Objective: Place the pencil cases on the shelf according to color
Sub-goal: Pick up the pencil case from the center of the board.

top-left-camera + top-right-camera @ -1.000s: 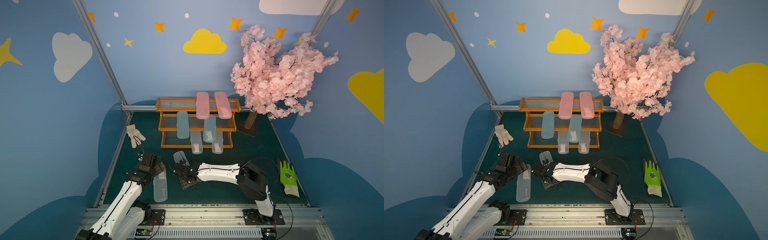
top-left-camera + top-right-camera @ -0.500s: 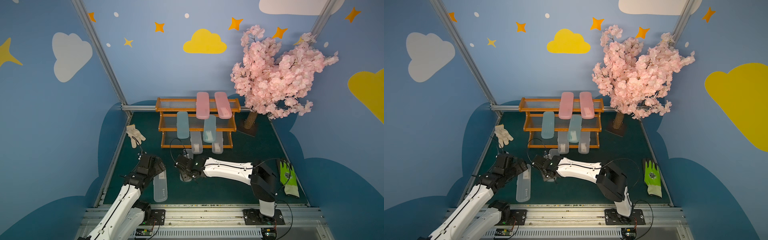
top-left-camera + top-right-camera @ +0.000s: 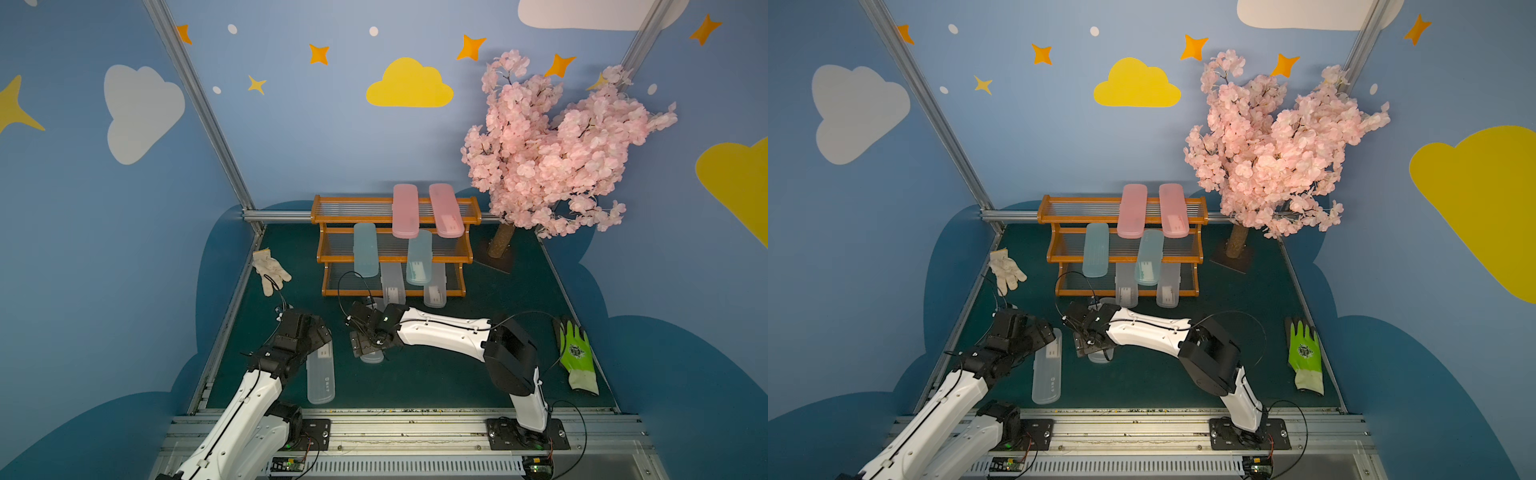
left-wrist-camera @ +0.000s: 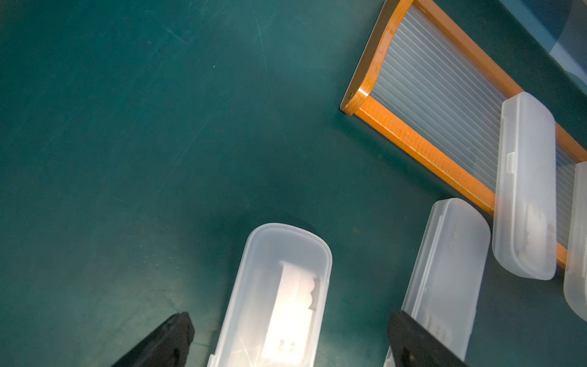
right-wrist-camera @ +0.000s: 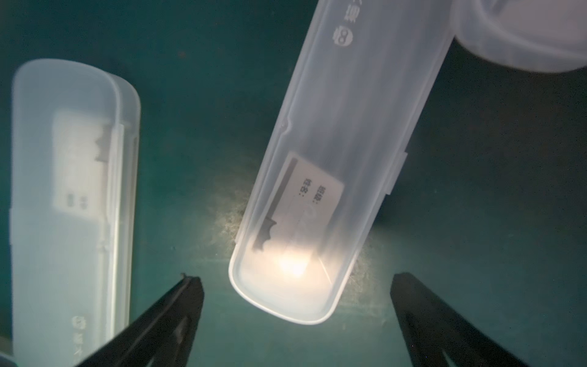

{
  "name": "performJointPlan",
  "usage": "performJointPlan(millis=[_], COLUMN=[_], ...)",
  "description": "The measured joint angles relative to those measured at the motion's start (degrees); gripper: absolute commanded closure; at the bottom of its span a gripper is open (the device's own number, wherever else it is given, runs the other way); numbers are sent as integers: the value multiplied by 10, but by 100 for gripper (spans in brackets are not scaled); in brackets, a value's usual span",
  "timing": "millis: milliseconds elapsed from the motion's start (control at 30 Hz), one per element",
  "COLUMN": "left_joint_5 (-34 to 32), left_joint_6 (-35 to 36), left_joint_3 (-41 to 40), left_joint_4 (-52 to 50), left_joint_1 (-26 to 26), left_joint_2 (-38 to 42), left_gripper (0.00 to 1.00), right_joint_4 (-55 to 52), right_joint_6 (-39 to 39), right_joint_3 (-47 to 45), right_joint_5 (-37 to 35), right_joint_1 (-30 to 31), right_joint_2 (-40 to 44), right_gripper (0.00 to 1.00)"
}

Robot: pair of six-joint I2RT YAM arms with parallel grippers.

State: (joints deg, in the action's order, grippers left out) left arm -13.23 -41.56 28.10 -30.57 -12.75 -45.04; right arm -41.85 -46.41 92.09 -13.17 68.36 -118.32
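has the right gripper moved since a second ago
yes, in a top view the right gripper has shifted a little toward the shelf

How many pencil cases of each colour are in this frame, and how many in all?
Pink pencil cases: 2
Pale blue pencil cases: 2
Clear-frosted pencil cases: 4
Total: 8

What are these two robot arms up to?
They are sorting by colour onto the shelf: pink pencil cases lie on the top tier, pale blue cases on the middle, two clear cases on the bottom. On the mat, the left gripper hangs open over the near clear case and the right gripper hangs open over the far clear case.
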Motion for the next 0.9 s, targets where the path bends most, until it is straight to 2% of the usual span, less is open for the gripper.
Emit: performJointPlan(millis=[300,567,733,900], left_joint_5=[10,19,23,28], left_joint_6=[-4,-12,-14,-17], left_joint_3=[-1,-3,-3,-3], left_joint_4=[3,5,5,5], left_joint_1=[0,0,0,0], left_joint_2=[2,5,5,6], left_gripper=[0,0,0,0], right_joint_4=[-5,-12,-3,3], right_joint_6=[-16,-20,-25,-28], right_joint_3=[20,24,-19,-51], right_joint_5=[23,27,12,3], right_joint_1=[0,0,2,2], right_joint_2=[-60,-64,-39,-21], right_gripper=[2,8,10,20])
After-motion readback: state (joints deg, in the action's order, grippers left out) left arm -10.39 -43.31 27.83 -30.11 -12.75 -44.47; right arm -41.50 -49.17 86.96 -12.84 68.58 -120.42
